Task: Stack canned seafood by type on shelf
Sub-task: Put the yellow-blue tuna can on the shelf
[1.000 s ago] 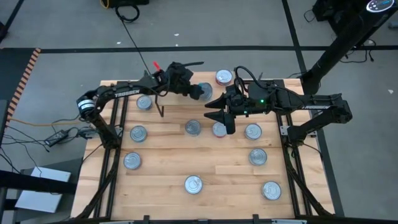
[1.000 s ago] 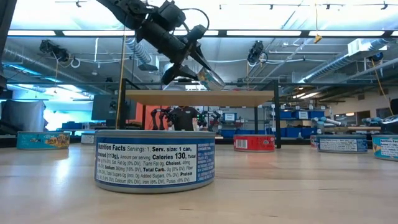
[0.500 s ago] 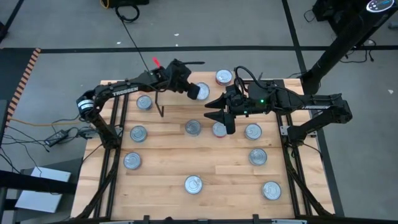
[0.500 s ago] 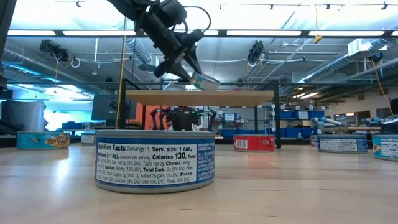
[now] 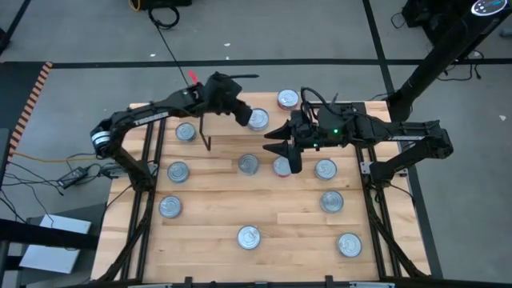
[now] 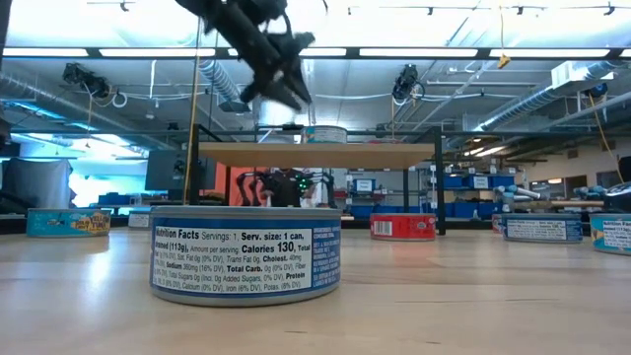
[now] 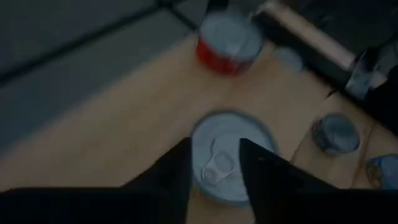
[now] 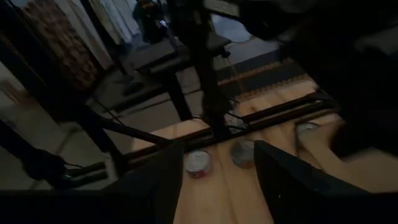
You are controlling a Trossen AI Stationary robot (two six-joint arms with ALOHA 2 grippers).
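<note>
On shelf (image 6: 315, 155), a light-wood board on thin black legs, sit two squat round tins (image 5: 258, 119), shiny silver pull-tab tops. Left gripper (image 5: 238, 113) just beside one, fingers apart, empty. Right gripper (image 5: 282, 147) over a table tin (image 5: 281, 166), fingers spread, holding nothing.

Left tool (image 5: 238, 113) raised, fingers parted; right tool (image 5: 282, 150) hovers open
</note>
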